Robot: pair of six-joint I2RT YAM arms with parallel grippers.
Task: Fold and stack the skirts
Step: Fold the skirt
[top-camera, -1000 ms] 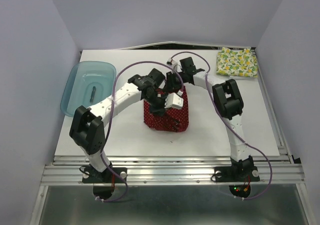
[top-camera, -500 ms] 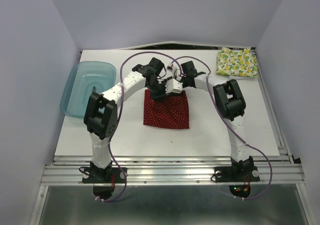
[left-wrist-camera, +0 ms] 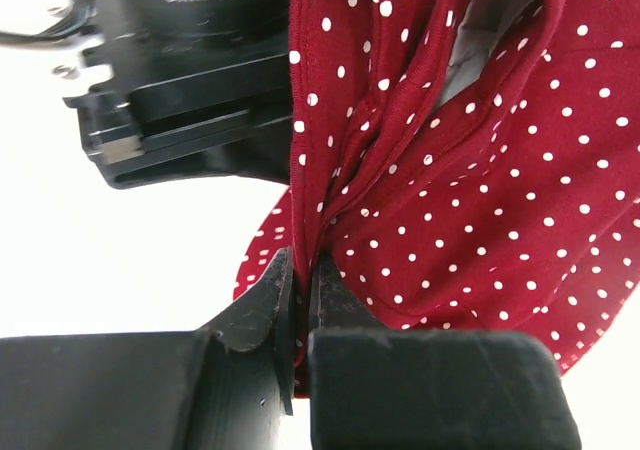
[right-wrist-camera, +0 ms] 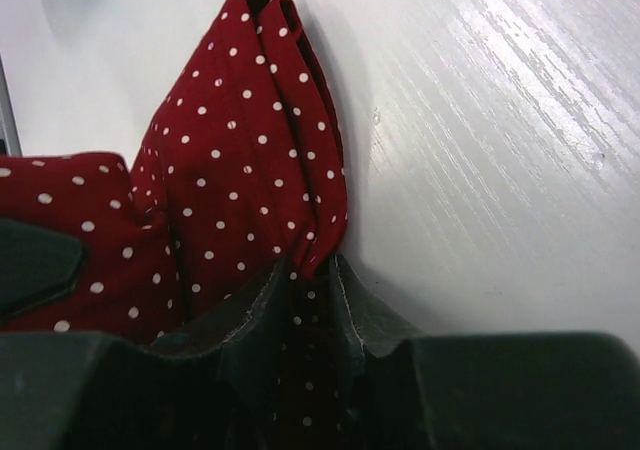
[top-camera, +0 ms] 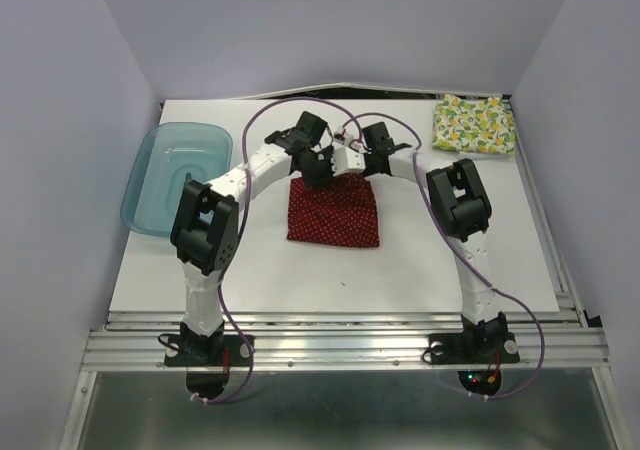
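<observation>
The left jaws and right jaws each pinch the far edge of the red skirt [top-camera: 335, 215], which lies on the table [top-camera: 450, 260].

Two slim white arms with chunky black joints.
The left arm [top-camera: 228, 185] and right arm [top-camera: 472, 270] share one build: white tube links, boxy black motor housings at the joints and black bases [top-camera: 205, 348]. A thin purple cable [top-camera: 285, 105] loops along each. Small red and green lights [top-camera: 468, 378] glow below the right base. Up close, the fingers [left-wrist-camera: 262, 310] are matte black, tapering to blunt wedge tips.
</observation>
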